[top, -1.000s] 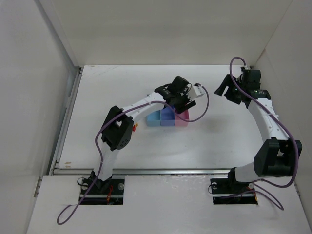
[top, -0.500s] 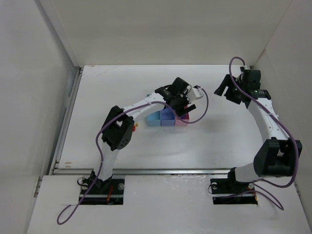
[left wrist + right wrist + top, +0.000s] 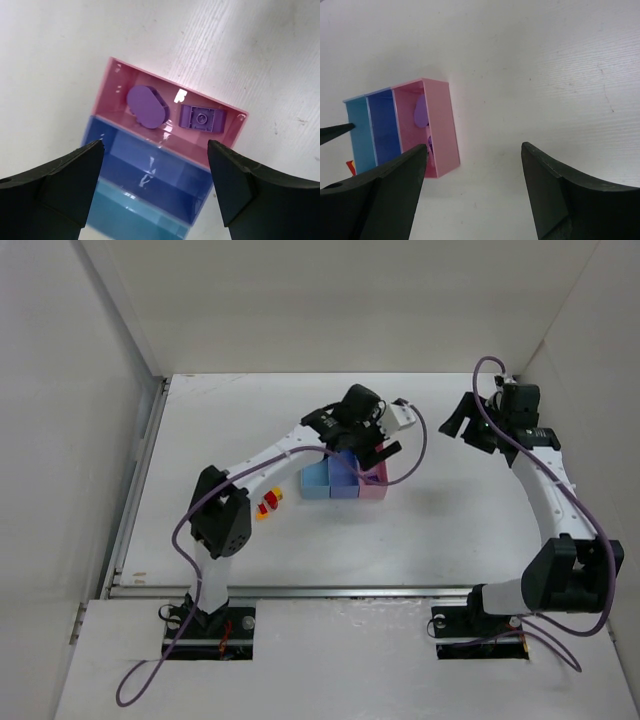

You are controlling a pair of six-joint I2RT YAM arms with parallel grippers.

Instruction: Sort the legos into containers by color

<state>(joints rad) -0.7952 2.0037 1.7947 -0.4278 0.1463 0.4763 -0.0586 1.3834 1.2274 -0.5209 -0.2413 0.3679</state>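
Observation:
Three joined bins stand mid-table: light blue [image 3: 316,480], periwinkle [image 3: 345,486], pink [image 3: 373,486]. My left gripper [image 3: 378,448] hovers over them, open and empty [image 3: 155,150]. In the left wrist view the pink bin [image 3: 112,85] holds a purple oval piece [image 3: 146,106] and a purple square brick [image 3: 201,118]; the periwinkle bin [image 3: 150,160] and light blue bin [image 3: 130,212] look empty. Red and yellow-orange legos [image 3: 268,505] lie on the table left of the bins. My right gripper [image 3: 468,427] is open and empty [image 3: 474,150], off to the right of the bins [image 3: 437,125].
The left arm's elbow [image 3: 222,520] stands near the loose legos. White walls enclose the table on the left, back and right. A purple cable [image 3: 410,465] loops beside the pink bin.
The left arm's elbow has swung left, uncovering the red and yellow-orange legos. The left gripper has shifted slightly back and left over the bins. The right arm has barely moved.

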